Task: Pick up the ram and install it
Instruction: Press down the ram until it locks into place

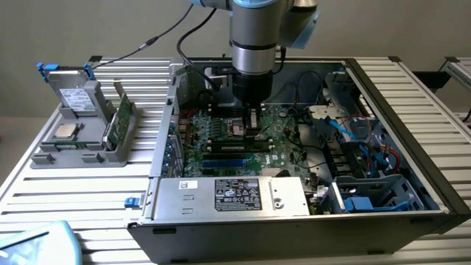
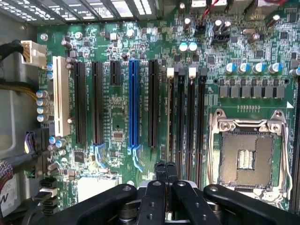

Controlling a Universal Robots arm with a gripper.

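Note:
My gripper (image 1: 252,128) reaches down into the open computer case (image 1: 434,182), with its black fingers shut together just above the motherboard. In the wrist view the shut gripper (image 2: 165,168) hangs over one end of the row of memory slots (image 2: 191,122). A thin strip that looks like the ram (image 2: 171,117) stands edge-on in the slot nearest the black expansion slots. I cannot tell whether the fingertips touch it. In the exterior view the same dark slot row (image 1: 237,146) lies right below the fingers. Nothing shows between the fingers.
The empty processor socket (image 2: 246,157) lies beside the memory slots. A silver power supply (image 1: 228,196) sits at the case's front, and blue and red cables (image 1: 353,132) at the exterior view's right. Outside the case, a grey holder (image 1: 81,138) carries a wide green card (image 1: 119,118) and a silver processor chip (image 1: 65,131).

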